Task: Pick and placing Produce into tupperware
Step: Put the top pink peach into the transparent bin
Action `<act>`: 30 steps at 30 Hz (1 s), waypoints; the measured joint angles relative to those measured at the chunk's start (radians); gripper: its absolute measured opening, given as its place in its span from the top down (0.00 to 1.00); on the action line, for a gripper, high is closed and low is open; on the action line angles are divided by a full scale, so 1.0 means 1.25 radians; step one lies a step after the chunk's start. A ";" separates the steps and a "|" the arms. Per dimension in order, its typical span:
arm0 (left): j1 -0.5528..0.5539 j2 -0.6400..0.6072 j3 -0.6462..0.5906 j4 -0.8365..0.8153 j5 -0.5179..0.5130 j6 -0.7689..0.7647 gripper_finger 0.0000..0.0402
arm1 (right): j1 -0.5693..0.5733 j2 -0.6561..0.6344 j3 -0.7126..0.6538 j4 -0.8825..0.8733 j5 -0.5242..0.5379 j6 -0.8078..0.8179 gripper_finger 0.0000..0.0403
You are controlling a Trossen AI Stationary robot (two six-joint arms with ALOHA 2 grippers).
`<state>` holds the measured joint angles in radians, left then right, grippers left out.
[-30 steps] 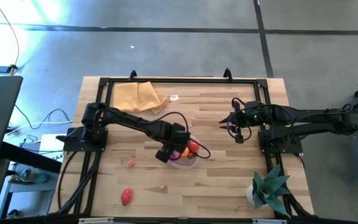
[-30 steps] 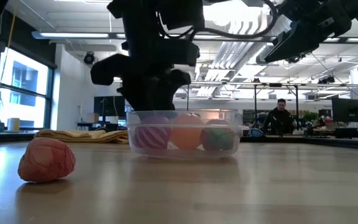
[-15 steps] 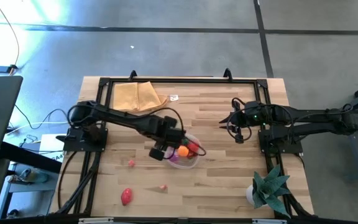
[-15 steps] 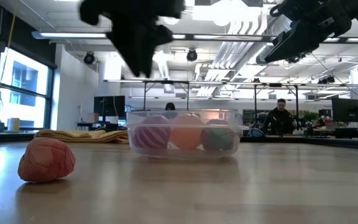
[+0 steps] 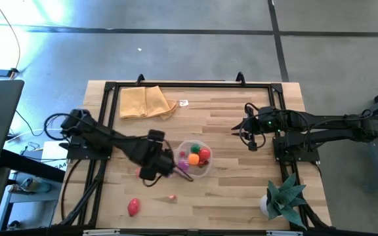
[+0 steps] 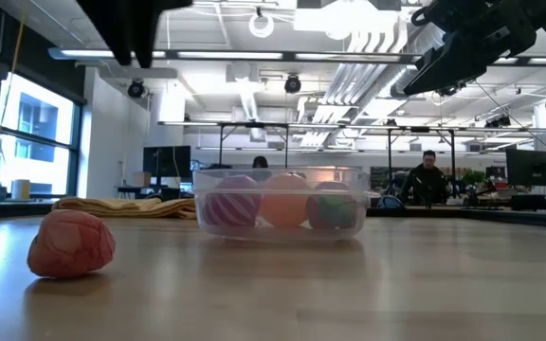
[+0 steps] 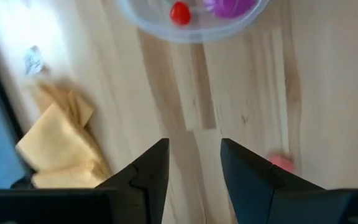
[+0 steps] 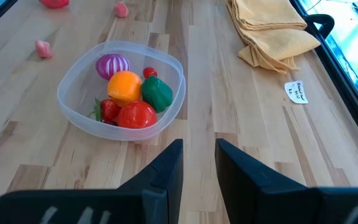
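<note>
Since a second ago the left arm has swung away from above the tub toward the table's near-left, and the left gripper [image 5: 151,165] now hangs just beside the tub, close to a small pink piece, its fingers apart with nothing between them. The light butcher-block wooden table [image 5: 241,196] carries everything. At its far left lies the tan folded cloth [image 5: 146,102]; at the near right stands the spiky green potted plant [image 5: 283,198]. The right arm waits above the table's right side, the right gripper [image 5: 243,126] narrowly parted and empty.

The round clear plastic tub [image 8: 74,109] sits mid-table, holding a striped magenta ball [image 8: 112,64], an orange fruit [image 8: 125,86], a green pepper [image 8: 157,93], a red tomato [image 8: 136,115] and a strawberry [image 8: 109,110].

Still loose on the wood are a larger red lumpy fruit [image 5: 134,207], a small pink piece [image 5: 139,172] and another pink bit [image 5: 172,196]. By my reckoning the job is well past halfway, with three pieces left.
</note>
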<state>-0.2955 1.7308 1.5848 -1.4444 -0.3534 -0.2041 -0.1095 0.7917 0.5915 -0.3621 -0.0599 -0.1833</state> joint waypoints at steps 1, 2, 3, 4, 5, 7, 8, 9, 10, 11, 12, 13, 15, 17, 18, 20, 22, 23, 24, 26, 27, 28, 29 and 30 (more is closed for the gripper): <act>-0.014 -0.010 -0.011 -0.008 -0.011 -0.026 0.67 | 0.000 0.000 0.000 0.000 0.000 0.000 0.79; -0.025 -0.023 -0.028 -0.011 -0.015 -0.052 0.67 | 0.000 0.000 0.000 0.000 0.000 0.000 0.79; -0.035 -0.039 -0.053 -0.010 -0.017 -0.078 0.67 | 0.000 0.000 0.000 0.000 0.000 0.000 0.79; -0.043 -0.057 -0.084 -0.007 -0.016 -0.107 0.67 | 0.000 0.000 0.000 0.000 0.000 0.000 0.79; -0.050 -0.074 -0.120 -0.001 -0.013 -0.136 0.67 | 0.000 0.000 0.000 0.000 0.000 0.000 0.79; -0.060 -0.118 -0.205 0.033 0.005 -0.194 0.67 | 0.000 0.000 0.000 0.000 0.000 0.000 0.79; -0.059 -0.141 -0.249 0.067 0.020 -0.213 0.67 | 0.000 0.000 0.000 0.000 0.000 0.000 0.79; -0.058 -0.166 -0.293 0.120 0.042 -0.225 0.67 | 0.000 0.000 0.000 0.000 0.000 0.000 0.79; -0.057 -0.191 -0.337 0.182 0.069 -0.230 0.67 | 0.000 0.000 0.000 0.000 0.000 0.000 0.79; -0.057 -0.216 -0.378 0.239 0.096 -0.231 0.67 | 0.000 0.000 0.000 0.001 0.000 0.000 0.79; -0.057 -0.239 -0.417 0.290 0.125 -0.230 0.67 | 0.000 0.000 0.000 0.000 0.000 0.000 0.79; -0.057 -0.258 -0.451 0.331 0.151 -0.232 0.67 | 0.000 0.000 0.000 0.000 0.000 0.000 0.79; -0.057 -0.290 -0.507 0.381 0.190 -0.257 0.67 | 0.000 0.000 0.000 0.000 0.000 0.000 0.79; -0.057 -0.312 -0.547 0.398 0.215 -0.298 0.67 | 0.000 0.000 0.000 0.000 0.000 0.000 0.79; -0.057 -0.319 -0.563 0.402 0.217 -0.318 0.67 | 0.000 0.000 0.000 0.001 0.000 0.000 0.79; -0.057 -0.326 -0.591 0.415 0.231 -0.348 0.67 | 0.000 0.000 0.000 0.000 0.000 0.000 0.79; -0.057 -0.325 -0.608 0.443 0.244 -0.352 0.67 | 0.000 0.000 0.000 0.001 0.000 0.000 0.79; -0.057 -0.325 -0.614 0.450 0.247 -0.352 0.67 | 0.000 0.000 0.000 0.001 0.000 0.000 0.79; -0.057 -0.325 -0.619 0.456 0.247 -0.352 0.67 | 0.000 0.000 0.000 0.000 0.000 0.000 0.79; -0.057 -0.319 -0.629 0.473 0.251 -0.352 0.67 | 0.000 0.000 0.000 0.001 0.000 0.000 0.79; -0.057 -0.319 -0.635 0.473 0.253 -0.353 0.67 | 0.000 0.000 0.000 0.001 0.000 0.000 0.79; -0.057 -0.318 -0.642 0.475 0.257 -0.358 0.67 | 0.000 0.000 0.000 0.000 0.000 0.000 0.79; -0.057 -0.314 -0.649 0.487 0.263 -0.363 0.67 | 0.000 0.000 0.000 0.000 0.000 0.000 0.79; -0.057 -0.312 -0.658 0.497 0.268 -0.364 0.67 | 0.000 0.000 0.000 0.001 0.000 0.000 0.79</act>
<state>-0.3668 1.3408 0.7623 -0.8237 -0.0179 -0.6596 -0.1097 0.7918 0.5915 -0.3614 -0.0597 -0.1833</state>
